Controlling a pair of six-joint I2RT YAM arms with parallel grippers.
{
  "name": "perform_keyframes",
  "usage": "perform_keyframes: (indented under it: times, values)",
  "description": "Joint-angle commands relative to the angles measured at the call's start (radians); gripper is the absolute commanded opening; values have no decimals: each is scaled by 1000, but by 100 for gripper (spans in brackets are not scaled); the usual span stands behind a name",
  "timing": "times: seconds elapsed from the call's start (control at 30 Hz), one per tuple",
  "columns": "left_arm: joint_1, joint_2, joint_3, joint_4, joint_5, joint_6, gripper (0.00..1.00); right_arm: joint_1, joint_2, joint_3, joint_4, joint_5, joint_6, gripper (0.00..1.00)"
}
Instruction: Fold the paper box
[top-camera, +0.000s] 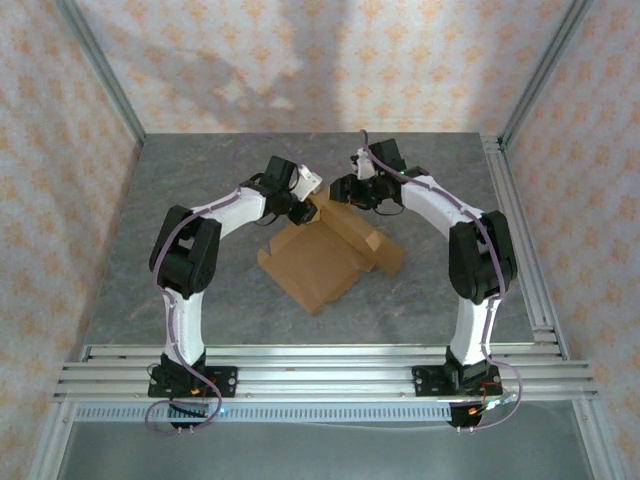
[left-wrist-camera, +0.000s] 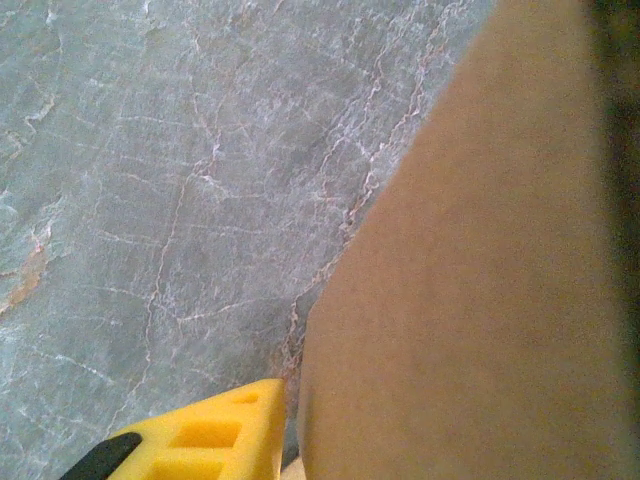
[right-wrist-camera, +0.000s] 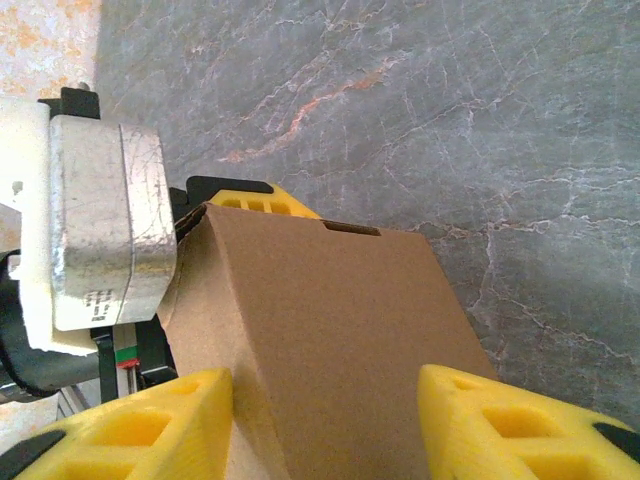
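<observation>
The paper box (top-camera: 325, 258) is a brown cardboard sheet, partly folded, lying in the middle of the grey table with one flap raised at its far side. My left gripper (top-camera: 306, 203) is at that flap's left edge. In the left wrist view one yellow finger (left-wrist-camera: 205, 440) stands a sliver apart from the cardboard (left-wrist-camera: 470, 300), the other is hidden behind it, and the jaws are open. My right gripper (right-wrist-camera: 325, 425) straddles the raised folded wall (right-wrist-camera: 320, 310), a yellow finger against each side, shut on it. The left gripper's body (right-wrist-camera: 95, 230) is just left of the flap.
The marbled grey table (top-camera: 200, 200) extends left and toward the back. Aluminium rails run along the right side (top-camera: 520, 230) and across the near edge (top-camera: 320, 365). Patterned walls enclose the table.
</observation>
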Motion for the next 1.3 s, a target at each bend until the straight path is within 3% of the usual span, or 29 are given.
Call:
perform_keyframes:
  times: [0.0,0.27,0.47,0.83,1.07,1.27]
  values:
    - [-5,-42,-17,95,17,-35,26,-8,18,-34,-12,8,17,50]
    - [-5,-51,-49,164,35,-66,26,-12,24,-45,21,-32,47,50]
    - [-5,-37,-46,182,49,-92,13,-17,25,-49,35,-38,60,50]
    - [-5,-50,-67,220,48,-126,4,-17,18,-66,57,-48,81,50]
    - [-5,-47,-72,238,-10,-169,0,0,-11,-164,240,-103,214,49]
    - [-7,-51,-61,251,-17,-195,0,53,-21,-191,296,-100,252,49]
